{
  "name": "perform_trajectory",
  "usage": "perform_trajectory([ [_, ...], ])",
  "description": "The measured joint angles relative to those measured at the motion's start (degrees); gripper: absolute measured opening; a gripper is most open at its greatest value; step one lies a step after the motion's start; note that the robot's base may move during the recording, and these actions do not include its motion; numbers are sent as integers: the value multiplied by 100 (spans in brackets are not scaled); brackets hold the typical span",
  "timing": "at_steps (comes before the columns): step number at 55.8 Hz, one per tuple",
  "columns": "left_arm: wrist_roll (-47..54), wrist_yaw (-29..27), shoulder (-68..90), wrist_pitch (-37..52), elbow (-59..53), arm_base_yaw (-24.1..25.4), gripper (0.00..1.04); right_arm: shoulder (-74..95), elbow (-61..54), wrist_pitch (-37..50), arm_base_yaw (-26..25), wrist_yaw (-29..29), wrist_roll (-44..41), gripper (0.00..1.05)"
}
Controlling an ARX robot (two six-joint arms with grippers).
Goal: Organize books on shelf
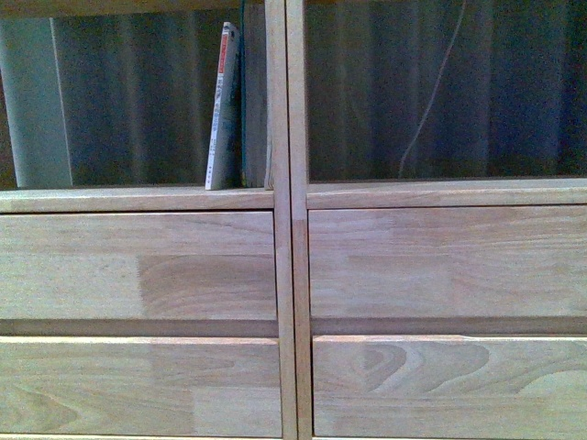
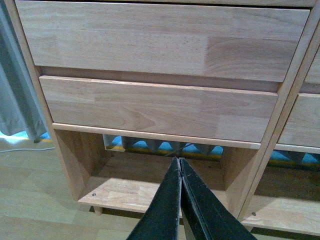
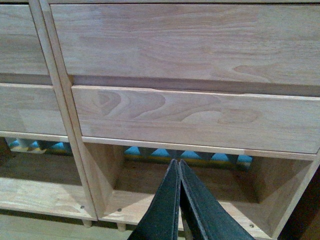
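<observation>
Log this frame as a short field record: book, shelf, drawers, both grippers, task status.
book: one thin whitish book standing nearly upright, tilted slightly, at the right end of the left open compartment, with at least one taller dark book between it and the centre divider
shelf: light wood shelf, two columns, open back
right compartment: no book visible in the part shown
drawers: two fronts per column, all shut
left gripper: shut, empty, pointed at the low opening under the drawers
right gripper: shut, empty, likewise low
task status: nothing held; neither gripper near the books
</observation>
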Motion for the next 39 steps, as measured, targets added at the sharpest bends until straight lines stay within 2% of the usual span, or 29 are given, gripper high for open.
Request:
perform_trajectory([
  [31,2,-9,-310,42,-315,-2,3,-2,0,-2,0,-2,0,3],
  [32,-2,-7,-310,42,-315,-2,4,-2,2,0,0,-4,-2,8],
  [34,2,-7,-310,42,-315,-2,12,-2,2,-2,0,-2,-2,16],
  [39,2,-7,-310,42,-315,-2,37,-2,0,0,0,-2,-2,41],
])
